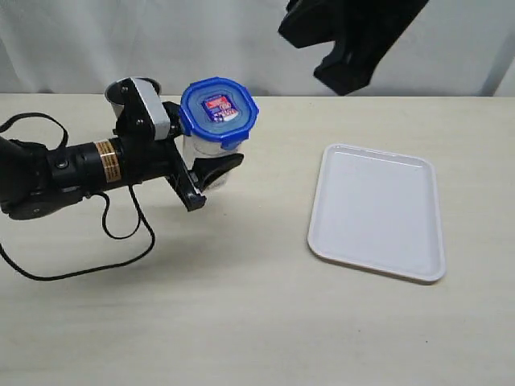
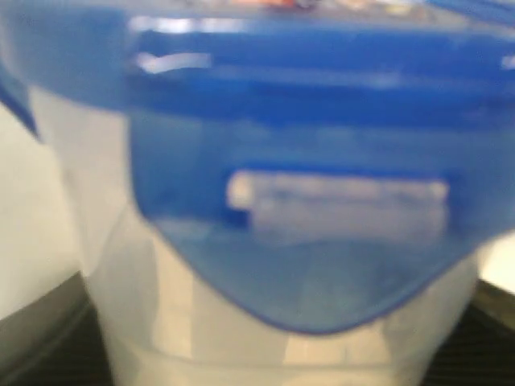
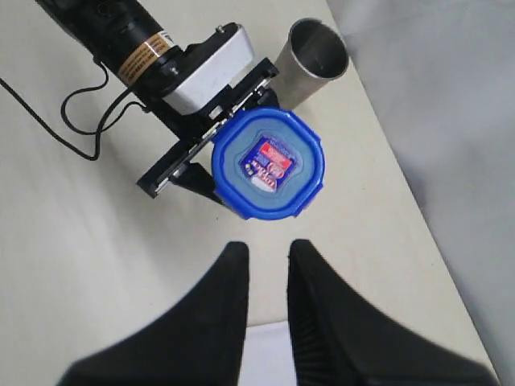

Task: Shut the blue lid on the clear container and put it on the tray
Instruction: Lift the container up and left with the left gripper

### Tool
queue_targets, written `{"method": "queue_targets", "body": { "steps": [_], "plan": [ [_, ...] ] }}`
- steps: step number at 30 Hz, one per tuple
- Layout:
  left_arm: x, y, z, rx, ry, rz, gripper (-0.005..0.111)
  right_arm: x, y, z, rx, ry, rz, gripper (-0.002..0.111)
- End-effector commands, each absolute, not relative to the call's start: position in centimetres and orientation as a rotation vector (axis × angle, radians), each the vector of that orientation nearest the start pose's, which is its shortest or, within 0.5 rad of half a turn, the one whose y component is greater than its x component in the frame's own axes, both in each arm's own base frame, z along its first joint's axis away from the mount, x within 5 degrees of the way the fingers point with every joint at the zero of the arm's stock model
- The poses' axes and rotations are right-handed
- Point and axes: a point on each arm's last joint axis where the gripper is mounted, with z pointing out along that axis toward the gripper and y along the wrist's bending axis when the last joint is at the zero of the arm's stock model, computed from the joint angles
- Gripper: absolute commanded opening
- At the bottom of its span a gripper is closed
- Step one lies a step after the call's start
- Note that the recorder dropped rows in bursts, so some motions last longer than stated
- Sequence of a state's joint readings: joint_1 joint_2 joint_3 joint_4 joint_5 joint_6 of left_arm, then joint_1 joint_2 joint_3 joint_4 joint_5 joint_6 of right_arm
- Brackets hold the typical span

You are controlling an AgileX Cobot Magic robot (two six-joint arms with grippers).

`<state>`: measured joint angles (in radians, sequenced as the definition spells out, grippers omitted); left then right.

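Observation:
The blue lid (image 1: 218, 112) with its red-and-white sticker sits on top of the clear container (image 1: 206, 154), which is held in the air above the left of the table. My left gripper (image 1: 209, 153) reaches in from the left and is shut on the container's body just under the lid. The left wrist view is filled by a blurred lid flap (image 2: 306, 161) and the container wall (image 2: 201, 322). High above, my right gripper (image 3: 268, 257) is open by a narrow gap with nothing in it; the lid (image 3: 269, 163) lies below and ahead of it. The white tray (image 1: 378, 211) lies flat on the right.
A steel cup (image 1: 129, 92) stands right behind my left gripper, close to the container, near the table's far edge by the white curtain. A black cable (image 1: 88, 265) loops on the table below the left arm. The right arm (image 1: 346, 40) hangs at the top.

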<state>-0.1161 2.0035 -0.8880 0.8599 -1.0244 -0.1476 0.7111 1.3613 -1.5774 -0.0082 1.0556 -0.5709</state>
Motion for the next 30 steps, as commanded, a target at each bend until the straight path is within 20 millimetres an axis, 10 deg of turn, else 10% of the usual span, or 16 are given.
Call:
{"method": "queue_targets", "body": {
  "steps": [1, 6, 15, 30],
  "plan": [
    [36.3, -9.1, 18.4, 0.82, 1.542, -0.282, 0.0, 19.3, 16.5, 44.8, -1.342, 1.815, 0.062, 0.018],
    [36.6, -8.5, 20.7, 0.795, 1.701, -0.121, 0.0, 17.5, 15.0, 45.1, -1.273, 1.727, 0.072, 0.018],
    [36.4, -13.6, 23.9, 1.168, 1.806, 0.295, 0.0, 14.8, 12.6, 46.2, -1.199, 1.651, 0.088, 0.018],
    [34.6, -15.1, 23.8, 1.618, 1.731, 0.848, 0.0, 10.2, 8.7, 45.9, -1.072, 1.492, 0.11, 0.018]
  ]
}}
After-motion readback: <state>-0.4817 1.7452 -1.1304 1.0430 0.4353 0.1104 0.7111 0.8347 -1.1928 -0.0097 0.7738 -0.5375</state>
